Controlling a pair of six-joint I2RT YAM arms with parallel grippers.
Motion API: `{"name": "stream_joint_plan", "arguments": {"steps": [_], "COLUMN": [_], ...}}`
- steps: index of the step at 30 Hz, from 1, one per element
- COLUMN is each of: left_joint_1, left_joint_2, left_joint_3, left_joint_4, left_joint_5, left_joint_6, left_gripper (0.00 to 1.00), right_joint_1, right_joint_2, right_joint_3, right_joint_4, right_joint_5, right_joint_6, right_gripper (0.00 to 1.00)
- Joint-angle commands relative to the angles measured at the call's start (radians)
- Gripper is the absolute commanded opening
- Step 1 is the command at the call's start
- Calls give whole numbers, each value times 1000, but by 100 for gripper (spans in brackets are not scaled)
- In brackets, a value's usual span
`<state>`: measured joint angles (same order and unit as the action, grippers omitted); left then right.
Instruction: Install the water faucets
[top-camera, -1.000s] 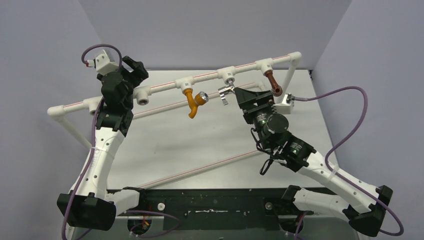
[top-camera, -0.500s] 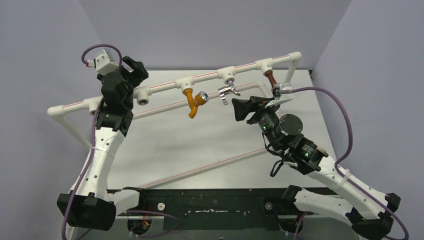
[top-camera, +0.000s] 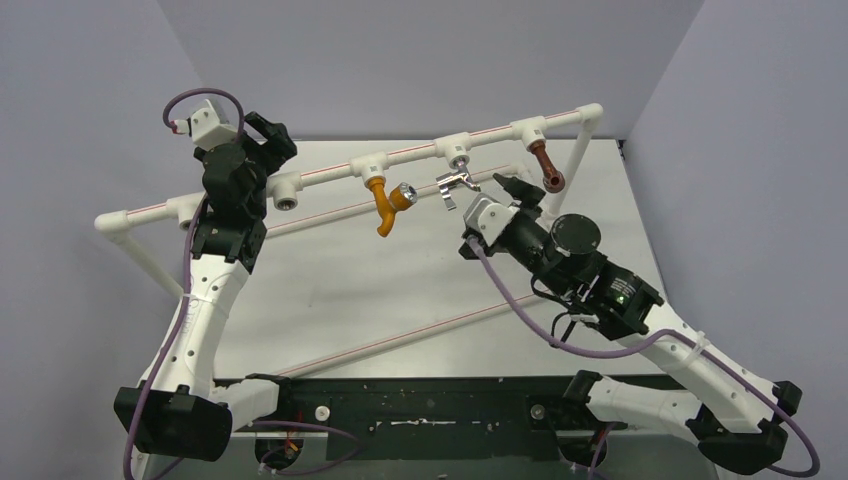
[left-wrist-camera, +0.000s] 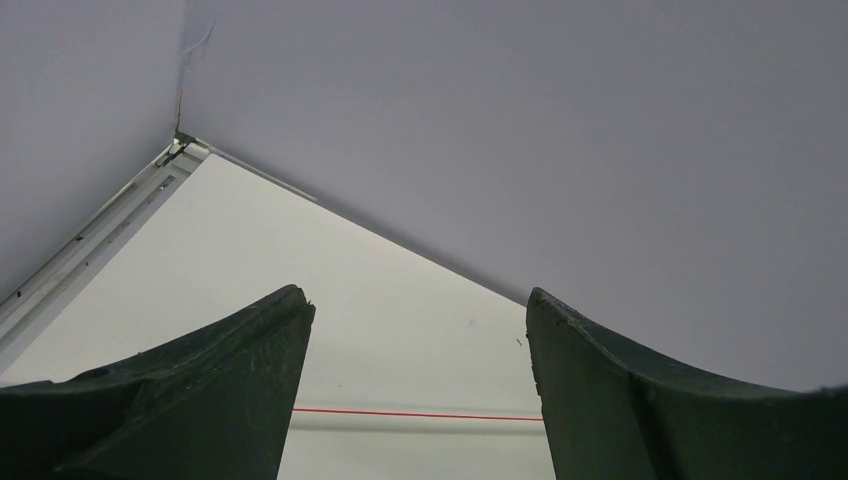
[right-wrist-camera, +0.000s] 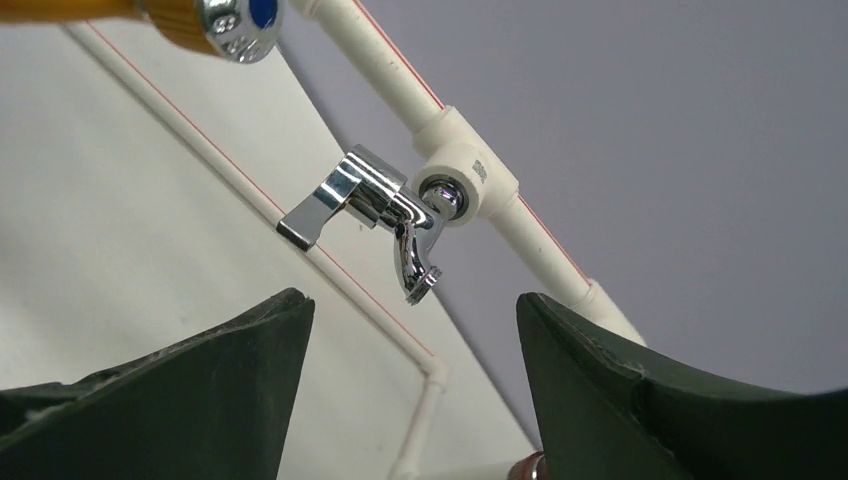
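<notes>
Your right gripper (right-wrist-camera: 412, 305) has backed off the silver faucet (right-wrist-camera: 400, 215), jaws spread and empty; the faucet stays seated in its tee fitting (right-wrist-camera: 468, 170), between the orange faucet (top-camera: 385, 207) and brown faucet (top-camera: 546, 166) (all three appear installed). Your left gripper (left-wrist-camera: 415, 300) hovers apart, jaws spread, holding nothing.

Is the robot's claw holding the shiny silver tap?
No, the silver tap hangs from the white pipe fitting, out beyond the right gripper, whose jaws stand open and empty.
</notes>
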<state>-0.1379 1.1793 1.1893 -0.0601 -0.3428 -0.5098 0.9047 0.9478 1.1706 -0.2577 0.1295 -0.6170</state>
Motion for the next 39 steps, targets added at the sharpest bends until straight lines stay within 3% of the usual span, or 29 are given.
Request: {"name": "stream_joint_plan", "arguments": {"steps": [1, 5, 9, 23, 29, 36, 39], "left_joint_1": [-6, -6, -7, -7, -7, -8, -8], "left_joint_2": [56, 57, 57, 55, 56, 57, 58], "left_joint_3": [-83, -83, -83, -82, -83, -84, -82], "left_joint_4": [-258, -258, -258, -256, -256, -257, -256], "left_joint_5": [15, 17, 18, 21, 24, 27, 27], "left_joint_6": [16, 14, 16, 13, 13, 14, 14], "left_gripper": [76, 76, 76, 76, 76, 76, 76], "right_joint_1": [7, 16, 37, 45, 38, 30, 28], "right_joint_2": [18, 59, 83, 213, 250, 243, 229], "right_joint_3": [40, 18, -52, -97, -96, -100, -126], "right_joint_4": [-56, -39, 112, 409, 438, 490, 538], "right_joint_5": [-30, 58, 139, 205, 239, 252, 228], "right_joint_6": [-393, -591, -747, -924, -903, -704, -599], "right_gripper": [77, 77, 76, 66, 46, 0, 0]}}
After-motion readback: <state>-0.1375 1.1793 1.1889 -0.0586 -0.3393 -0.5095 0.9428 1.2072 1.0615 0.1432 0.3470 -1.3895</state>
